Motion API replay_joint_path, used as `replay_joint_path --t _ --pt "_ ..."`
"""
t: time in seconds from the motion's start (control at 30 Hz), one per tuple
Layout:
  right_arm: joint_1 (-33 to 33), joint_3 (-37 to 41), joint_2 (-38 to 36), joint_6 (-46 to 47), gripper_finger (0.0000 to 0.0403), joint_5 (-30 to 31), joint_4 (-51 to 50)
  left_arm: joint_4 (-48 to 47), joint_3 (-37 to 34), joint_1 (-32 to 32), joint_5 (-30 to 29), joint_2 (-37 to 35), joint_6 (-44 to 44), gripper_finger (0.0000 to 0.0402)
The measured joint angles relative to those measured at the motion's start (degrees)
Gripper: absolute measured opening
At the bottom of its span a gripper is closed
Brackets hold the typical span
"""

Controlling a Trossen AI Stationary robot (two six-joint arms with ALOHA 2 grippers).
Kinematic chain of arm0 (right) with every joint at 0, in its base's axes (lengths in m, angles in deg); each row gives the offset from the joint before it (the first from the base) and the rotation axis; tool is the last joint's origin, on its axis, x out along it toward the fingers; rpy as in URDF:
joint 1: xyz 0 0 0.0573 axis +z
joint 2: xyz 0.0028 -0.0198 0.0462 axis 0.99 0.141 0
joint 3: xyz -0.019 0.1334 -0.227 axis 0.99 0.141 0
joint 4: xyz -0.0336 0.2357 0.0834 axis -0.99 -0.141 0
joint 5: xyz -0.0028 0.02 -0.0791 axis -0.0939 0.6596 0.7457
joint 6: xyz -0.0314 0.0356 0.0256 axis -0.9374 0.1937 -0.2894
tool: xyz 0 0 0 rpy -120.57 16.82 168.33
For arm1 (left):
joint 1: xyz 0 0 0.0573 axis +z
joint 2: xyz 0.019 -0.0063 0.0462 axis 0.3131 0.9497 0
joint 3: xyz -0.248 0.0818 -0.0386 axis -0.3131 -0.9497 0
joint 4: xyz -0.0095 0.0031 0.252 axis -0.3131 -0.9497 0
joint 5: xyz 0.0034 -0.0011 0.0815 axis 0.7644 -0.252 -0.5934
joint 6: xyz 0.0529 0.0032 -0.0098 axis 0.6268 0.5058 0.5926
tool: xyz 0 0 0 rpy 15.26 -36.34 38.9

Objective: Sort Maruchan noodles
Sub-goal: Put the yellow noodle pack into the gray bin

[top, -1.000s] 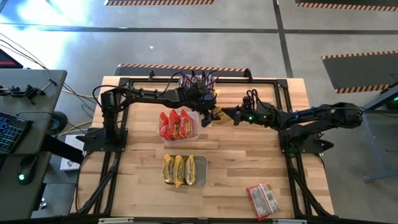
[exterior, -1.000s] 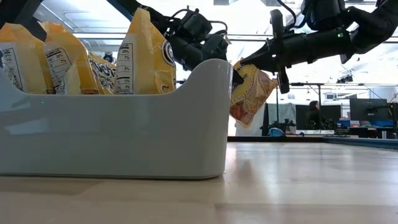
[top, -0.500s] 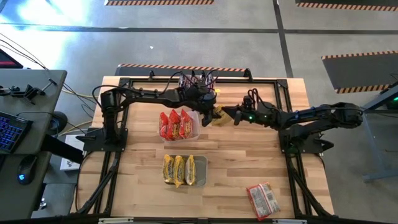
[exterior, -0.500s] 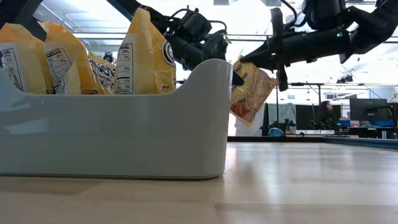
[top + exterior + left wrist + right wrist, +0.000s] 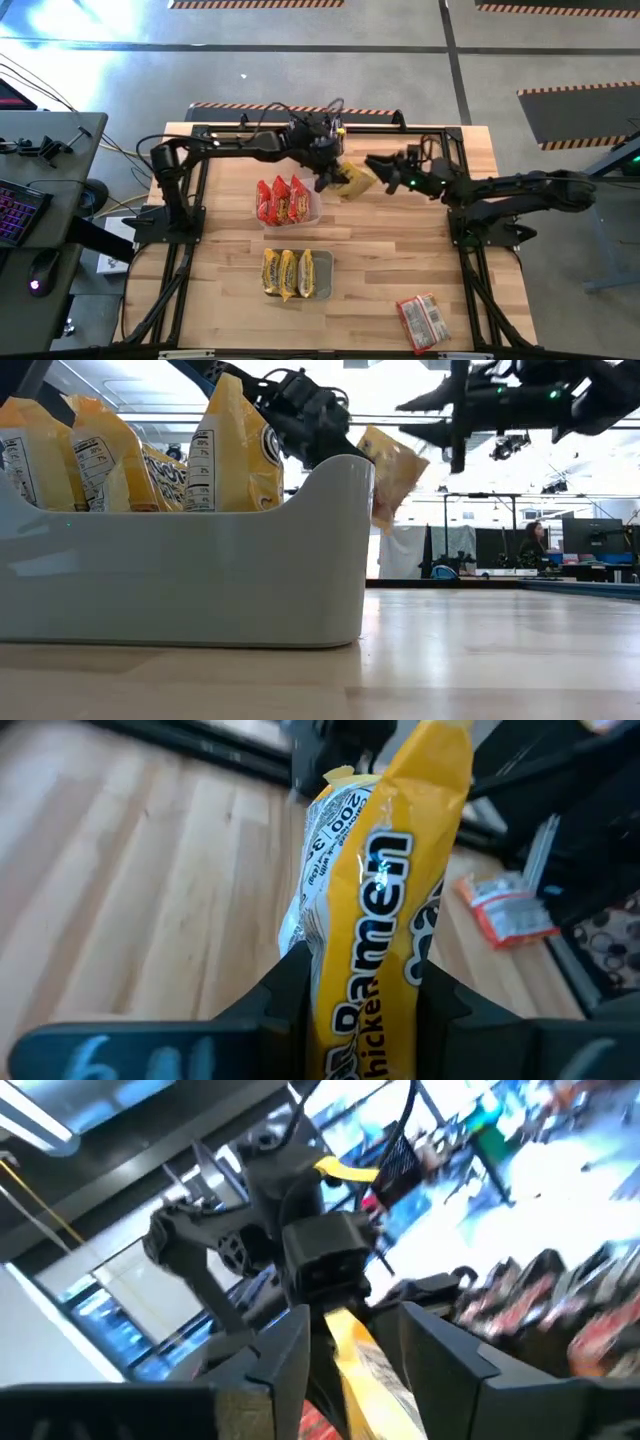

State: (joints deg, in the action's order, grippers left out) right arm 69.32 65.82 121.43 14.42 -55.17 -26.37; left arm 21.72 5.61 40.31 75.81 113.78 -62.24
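My right gripper (image 5: 372, 163) has let go and backed off, fingers spread, yellow packet (image 5: 357, 180) now pinched in my left gripper (image 5: 328, 180) above the wooden table (image 5: 400, 250), beside the red packets' tub (image 5: 312, 205), label legible only on left wrist, person far behind in low view

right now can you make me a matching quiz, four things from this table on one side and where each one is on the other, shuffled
Things:
1. yellow packet
2. red packets
3. yellow packets
4. red-and-white packet

Places:
A. standing in the white bin beside the left gripper
B. lying loose on the table near its front right corner
C. held up in the left gripper
D. standing in the white bin at the table's middle front

Pairs: 1-C, 2-A, 3-D, 4-B
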Motion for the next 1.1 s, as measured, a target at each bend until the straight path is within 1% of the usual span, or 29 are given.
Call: replay_joint_path --t 0.1,0.17,0.3,0.37,0.43,0.5,0.57,0.67,0.73,0.8,0.93,1.0,1.1 --pt "-1.0 0.0 -5.3 -3.7 0.0142 1.5 -2.9 -1.2 0.0 1.7 1.6 -2.4 -1.3 0.0081" --pt "-1.9 0.0 -9.1 -5.3 0.0135 1.9 -7.3 -3.9 0.0 2.7 1.7 -4.3 -3.6 0.0081" --pt "-4.3 0.0 -15.1 -6.9 0.0102 1.7 -19.2 -9.3 0.1 3.5 1.7 -8.1 -7.8 0.008" --pt "-5.6 0.0 -17.5 -7.0 0.0079 1.1 -26.1 -12.5 0.0 3.2 0.4 -10.0 -9.9 0.008" --pt "-7.4 0.0 -19.3 -7.4 0.0052 -0.9 -31.2 -14.2 0.0 2.2 -2.7 -11.7 -12.0 0.008" --pt "-9.1 0.0 -20.4 -8.7 0.0024 -4.1 -34.4 -16.8 0.0 0.8 -6.2 -13.7 -14.3 0.008" --pt "-10.9 0.0 -21.0 -11.0 0.0006 -8.2 -36.9 -18.4 0.2 -1.0 -9.7 -15.2 -18.1 0.008" --pt "-14.2 0.0 -21.0 -13.3 0.0011 -15.6 -37.3 -25.5 2.3 -4.6 -16.8 -16.6 -24.8 0.008" --pt "-16.4 0.0 -21.0 -14.1 0.0012 -21.2 -37.5 -30.0 5.0 -7.7 -22.0 -16.6 -29.0 0.008" --pt "-18.0 0.0 -21.0 -14.7 0.0007 -25.4 -37.7 -35.2 7.8 -10.7 -25.3 -16.5 -33.8 0.008" --pt "-19.7 0.0 -20.9 -16.8 0.0003 -29.3 -38.4 -42.2 12.8 -17.0 -30.5 -15.6 -46.2 0.008" --pt "-20.0 0.0 -20.9 -17.7 0.0003 -30.3 -39.2 -43.0 14.7 -20.5 -33.3 -14.9 -52.9 0.008" --pt "-20.2 0.0 -20.9 -19.4 0.0001 -32.4 -39.6 -44.9 16.5 -25.4 -35.8 -13.7 -61.0 0.008"
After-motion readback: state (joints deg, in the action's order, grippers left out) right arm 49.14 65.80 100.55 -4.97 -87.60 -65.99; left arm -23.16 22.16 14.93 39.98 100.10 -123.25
